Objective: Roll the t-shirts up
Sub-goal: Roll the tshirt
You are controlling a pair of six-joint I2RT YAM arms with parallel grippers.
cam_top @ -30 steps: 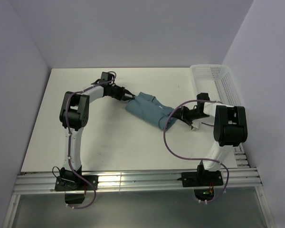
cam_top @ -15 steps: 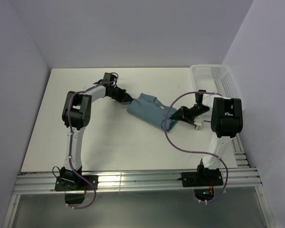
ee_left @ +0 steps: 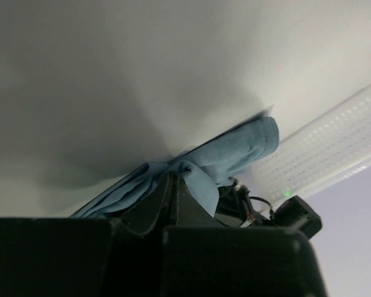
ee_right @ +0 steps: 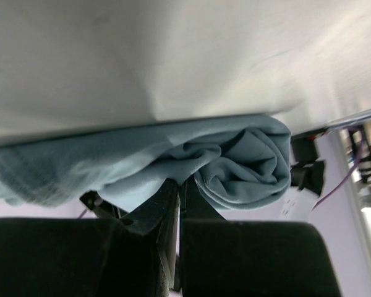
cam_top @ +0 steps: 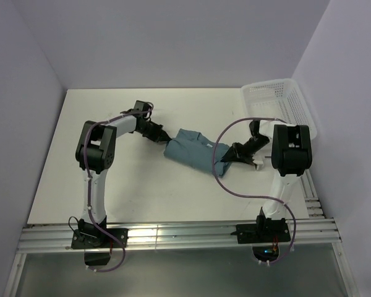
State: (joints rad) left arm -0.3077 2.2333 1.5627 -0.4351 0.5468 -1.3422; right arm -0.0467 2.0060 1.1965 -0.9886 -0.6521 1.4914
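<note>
Teal-blue thin cloth: the t-shirt (cam_top: 195, 148) lies bunched into a short, fat bundle right of the worktop (cam_top: 142, 192) middle. It is nearer the right edge than the left and roughly midway between the near and far edges. Its long axis runs on a slant, from a far-left end to a near-right end.

The left gripper (cam_top: 165, 136) sits at the far-left end and the right gripper (cam_top: 227, 158) at the near-right end. With one arm on each end, neither is nearer. Both have their fingers closed right down. In the left wrist view the tips pinch a small fold of cloth (ee_left: 247, 145). In the right wrist view they nip the lower layer under a curled lobe (ee_right: 235, 161).

Likely step: rolling, with the ends held. The next move probably needs both ends to travel together across the long axis, or the roll will skew.

The cloth is soft, matte and creased. The right end shows spiral folds, and a stitched hem shows on the flat layer beside it. It looks limp and likely to slump if let go.

The white mesh basket (cam_top: 284, 99) sits at the far right corner, apart from the shirt. The worktop is white, smooth and flat.
</note>
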